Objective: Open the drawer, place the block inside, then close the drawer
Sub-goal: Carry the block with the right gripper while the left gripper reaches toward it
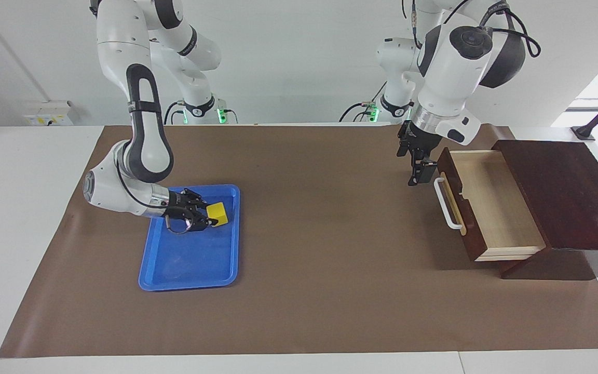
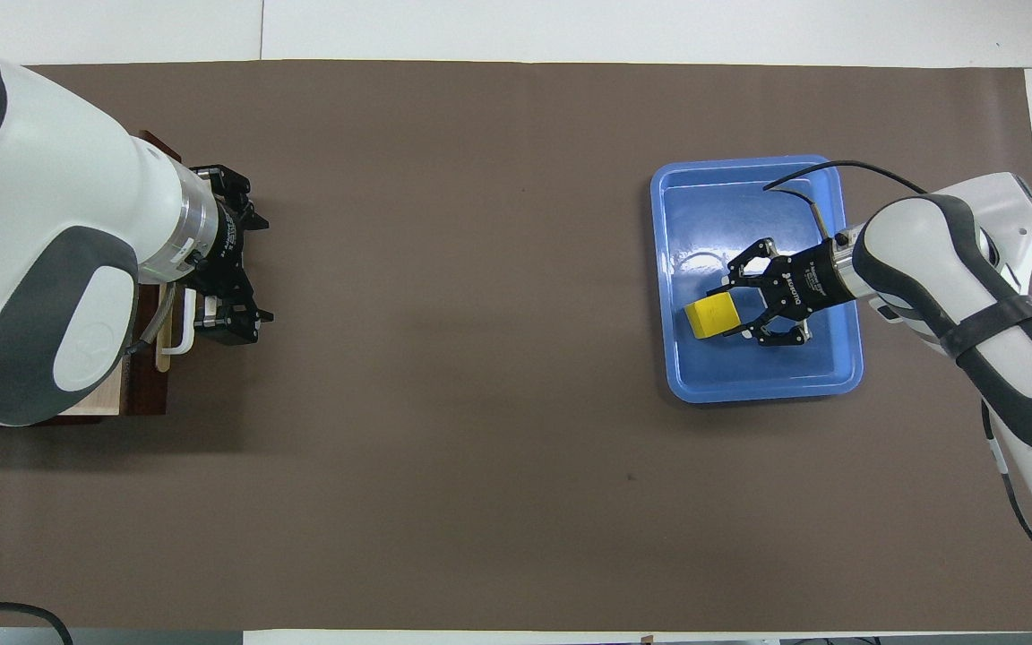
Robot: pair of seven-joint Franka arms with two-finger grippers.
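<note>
Cube-shaped yellow block (image 1: pixel 217 212) pinched by right gripper (image 1: pixel 207 217), glossy blue tray (image 1: pixel 190 272)

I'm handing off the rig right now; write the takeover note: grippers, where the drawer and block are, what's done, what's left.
Right gripper: shut on the yellow block, low in the blue tray at the right arm's end of the table.
Left gripper: open, holding nothing, up beside the drawer's white handle; that arm waits.
Drawer: pulled out of its dark wooden box, pale interior showing nothing in it.
Done: drawer opened, block gripped.
Left: lift the block, carry it across, drop it in the drawer, push the drawer shut.
</note>
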